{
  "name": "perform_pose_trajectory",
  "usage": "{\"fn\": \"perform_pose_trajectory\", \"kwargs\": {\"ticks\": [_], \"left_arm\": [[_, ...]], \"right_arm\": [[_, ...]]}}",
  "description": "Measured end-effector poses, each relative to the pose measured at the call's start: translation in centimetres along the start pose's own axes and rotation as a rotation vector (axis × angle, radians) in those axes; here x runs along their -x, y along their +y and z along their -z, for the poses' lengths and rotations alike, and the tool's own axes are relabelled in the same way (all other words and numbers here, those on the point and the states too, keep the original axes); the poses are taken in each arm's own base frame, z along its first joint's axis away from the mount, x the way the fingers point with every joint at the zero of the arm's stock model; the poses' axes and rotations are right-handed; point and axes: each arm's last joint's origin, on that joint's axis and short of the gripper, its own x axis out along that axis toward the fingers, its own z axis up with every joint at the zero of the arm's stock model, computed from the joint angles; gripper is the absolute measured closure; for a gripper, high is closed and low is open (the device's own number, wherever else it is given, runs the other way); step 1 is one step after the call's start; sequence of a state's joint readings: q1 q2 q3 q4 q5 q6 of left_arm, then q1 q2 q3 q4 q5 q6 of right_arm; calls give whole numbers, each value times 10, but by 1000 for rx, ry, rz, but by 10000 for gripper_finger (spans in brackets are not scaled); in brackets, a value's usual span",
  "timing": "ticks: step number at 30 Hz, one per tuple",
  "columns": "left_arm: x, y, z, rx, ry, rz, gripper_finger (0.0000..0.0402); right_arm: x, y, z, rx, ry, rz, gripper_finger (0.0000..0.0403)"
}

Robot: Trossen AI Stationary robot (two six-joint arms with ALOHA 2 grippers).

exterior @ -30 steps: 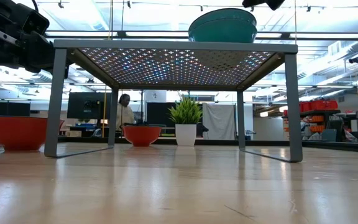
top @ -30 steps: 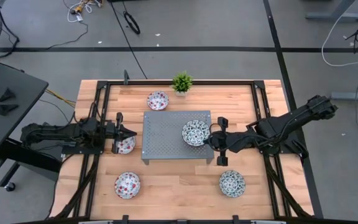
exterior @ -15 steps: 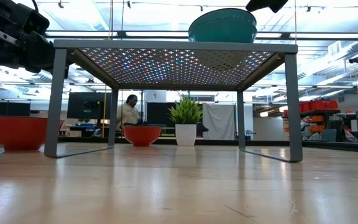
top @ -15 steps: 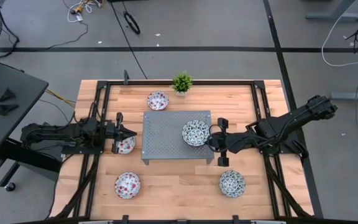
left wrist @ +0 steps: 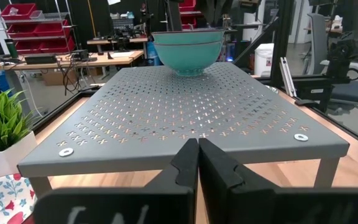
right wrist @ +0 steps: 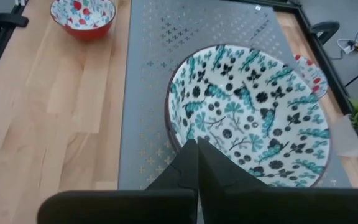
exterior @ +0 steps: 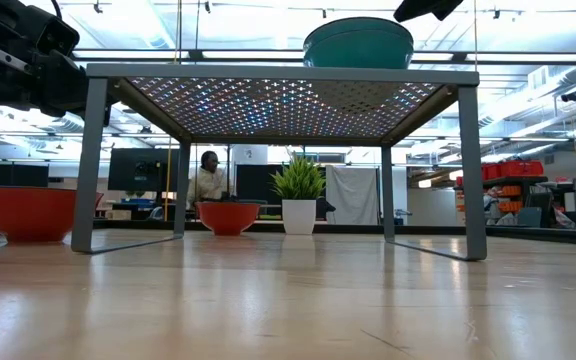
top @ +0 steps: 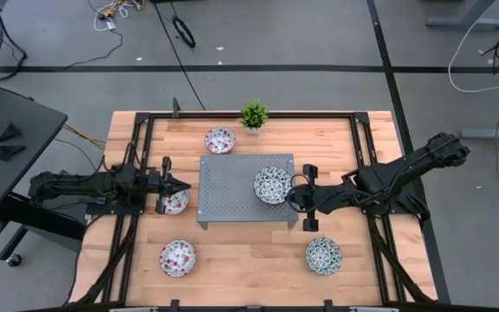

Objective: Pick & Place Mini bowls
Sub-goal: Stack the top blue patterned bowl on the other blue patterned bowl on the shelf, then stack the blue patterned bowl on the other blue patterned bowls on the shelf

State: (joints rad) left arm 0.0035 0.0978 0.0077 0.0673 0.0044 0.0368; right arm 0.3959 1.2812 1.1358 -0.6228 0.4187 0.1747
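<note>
A blue-green patterned mini bowl [top: 272,185] [right wrist: 247,115] stands on the grey perforated rack [top: 232,195]. In the left wrist view this bowl [left wrist: 187,50] shows a double rim, as if two are nested. My right gripper [top: 294,198] [right wrist: 197,149] is shut and hovers by the bowl's right rim; in the low view the right gripper [exterior: 408,10] is just above it. My left gripper [top: 184,184] [left wrist: 197,149] is shut, left of the rack, over a red-spotted bowl [top: 174,203]. Other bowls rest on the table: red ones [top: 220,139] [top: 178,257] and a blue-green one [top: 324,255].
A small potted plant [top: 254,113] stands at the table's far edge behind the rack. Black frame rails [top: 137,156] run along the table's sides. Bare wood lies between the two near bowls [top: 249,260]. A person [exterior: 206,180] is in the room beyond the table.
</note>
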Motion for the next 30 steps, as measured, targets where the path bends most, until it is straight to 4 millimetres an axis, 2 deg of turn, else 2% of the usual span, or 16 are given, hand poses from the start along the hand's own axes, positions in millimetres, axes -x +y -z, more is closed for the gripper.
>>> {"fn": "perform_pose_trajectory", "kwargs": {"ticks": [6, 16, 30], "left_arm": [[0, 0, 0, 0, 0, 0, 383], [0, 0, 0, 0, 0, 0, 383], [0, 0, 0, 0, 0, 0, 383]], "right_arm": [[3, 2, 1, 14, 5, -33, 403], [17, 29, 16, 114, 84, -133, 403], [34, 39, 49, -106, 398, -135, 403]]}}
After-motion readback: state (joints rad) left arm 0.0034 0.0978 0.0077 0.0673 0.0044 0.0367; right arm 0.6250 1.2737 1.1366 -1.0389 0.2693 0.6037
